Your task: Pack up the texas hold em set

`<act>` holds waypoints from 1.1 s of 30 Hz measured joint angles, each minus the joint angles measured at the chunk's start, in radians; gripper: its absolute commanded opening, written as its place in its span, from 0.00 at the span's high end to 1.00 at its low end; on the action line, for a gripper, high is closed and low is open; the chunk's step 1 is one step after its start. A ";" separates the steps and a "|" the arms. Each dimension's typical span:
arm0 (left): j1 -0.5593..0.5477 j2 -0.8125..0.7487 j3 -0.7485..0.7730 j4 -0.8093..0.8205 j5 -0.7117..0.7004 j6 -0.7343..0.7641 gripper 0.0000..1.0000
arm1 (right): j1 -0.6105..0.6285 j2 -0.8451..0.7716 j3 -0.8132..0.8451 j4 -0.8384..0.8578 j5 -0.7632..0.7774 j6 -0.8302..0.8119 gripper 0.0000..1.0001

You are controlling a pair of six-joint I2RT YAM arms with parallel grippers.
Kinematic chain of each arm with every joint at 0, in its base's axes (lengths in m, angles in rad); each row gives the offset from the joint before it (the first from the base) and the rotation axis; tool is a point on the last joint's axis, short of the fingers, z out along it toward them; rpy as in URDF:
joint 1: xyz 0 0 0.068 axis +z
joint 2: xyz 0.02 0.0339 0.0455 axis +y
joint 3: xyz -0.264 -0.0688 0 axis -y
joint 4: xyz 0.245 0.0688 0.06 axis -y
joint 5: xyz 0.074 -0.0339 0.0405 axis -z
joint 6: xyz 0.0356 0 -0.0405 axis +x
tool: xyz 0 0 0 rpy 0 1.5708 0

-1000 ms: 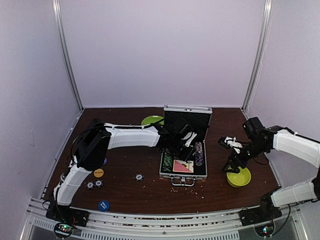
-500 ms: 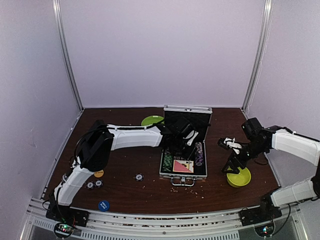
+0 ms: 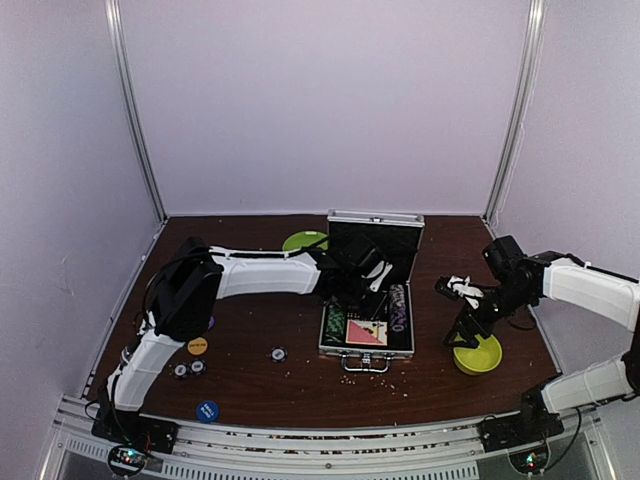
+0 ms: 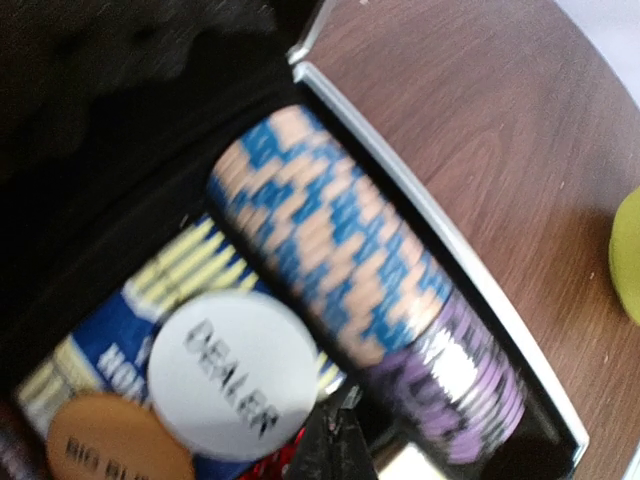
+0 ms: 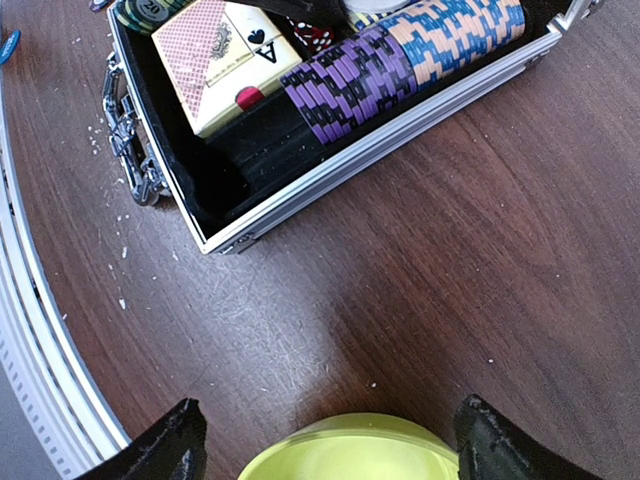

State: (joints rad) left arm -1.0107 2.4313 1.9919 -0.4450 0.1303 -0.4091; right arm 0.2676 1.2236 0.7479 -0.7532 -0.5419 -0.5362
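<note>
Top external view — the silver case [image 3: 365, 352] sits open in the middle of the table [image 3: 300, 385], lid up.
The left gripper [image 3: 372, 290] reaches into the case with its jaws pinched shut. Its tips hang just beside a white disc [image 4: 232, 375] marked DEALER, which lies on a blue card box [image 4: 105, 345] next to an orange button [image 4: 115, 445]. Blue-and-orange chips [image 4: 330, 260] and purple chips [image 4: 460, 385] lie in a row along the case's right wall. The right gripper [image 3: 460, 330] is wide open above the yellow-green bowl [image 3: 478, 356], to the right of the case. On the left — well apart from the case — lie a blue disc [image 3: 207, 410], an orange disc [image 3: 197, 346] and some loose chips [image 3: 188, 369].
</note>
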 measured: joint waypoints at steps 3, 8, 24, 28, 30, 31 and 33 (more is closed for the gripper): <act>0.001 -0.102 -0.143 0.025 -0.003 0.008 0.96 | 0.000 0.000 0.002 -0.003 0.000 -0.003 0.14; -0.007 -0.333 -0.343 0.033 -0.002 0.064 0.87 | 0.000 0.000 0.003 -0.010 -0.001 -0.007 0.14; -0.047 -0.780 -0.813 -0.384 -0.374 -0.107 0.39 | 0.000 -0.002 0.014 -0.018 -0.004 -0.012 0.15; 0.021 -0.846 -0.917 -0.498 -0.409 -0.212 0.35 | 0.000 -0.002 0.014 -0.018 -0.004 -0.014 0.15; 0.074 -0.864 -0.949 -0.510 -0.404 -0.231 0.33 | 0.000 -0.003 0.014 -0.018 -0.004 -0.015 0.15; 0.117 -0.877 -0.972 -0.510 -0.399 -0.239 0.31 | 0.000 -0.005 0.014 -0.019 -0.004 -0.015 0.15; 0.200 -0.895 -1.003 -0.509 -0.387 -0.240 0.28 | 0.000 -0.008 0.014 -0.019 -0.004 -0.015 0.15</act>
State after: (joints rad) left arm -0.8108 1.5360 0.9894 -0.9539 -0.2565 -0.6495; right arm 0.2676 1.2156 0.7620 -0.7719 -0.5457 -0.5510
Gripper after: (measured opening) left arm 0.682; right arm 0.847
